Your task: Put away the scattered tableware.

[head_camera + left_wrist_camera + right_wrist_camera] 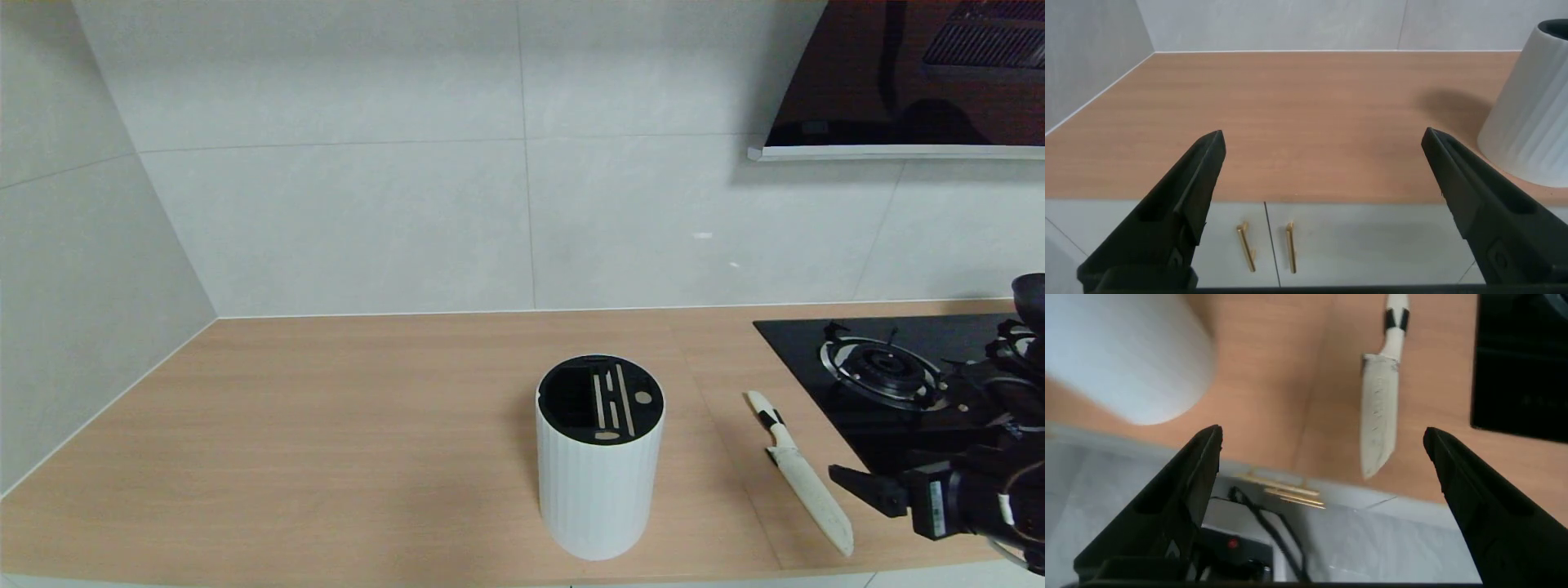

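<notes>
1. The right hand (1323, 445) hangs open and empty; the knife (1382, 416) lies flat on the tabletop (326, 425) just ahead of it.
2. The slotted holder (600, 465) stands upright beyond the knife, and is likely where the knife goes.
3. The left hand (1323, 143) is open and empty.

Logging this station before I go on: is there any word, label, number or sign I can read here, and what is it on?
No text can be read in these views.
Small pale sticker on the arm behind the right hand: too small to read.
On the knife holder, the knife and the range hood: no print visible.
</notes>
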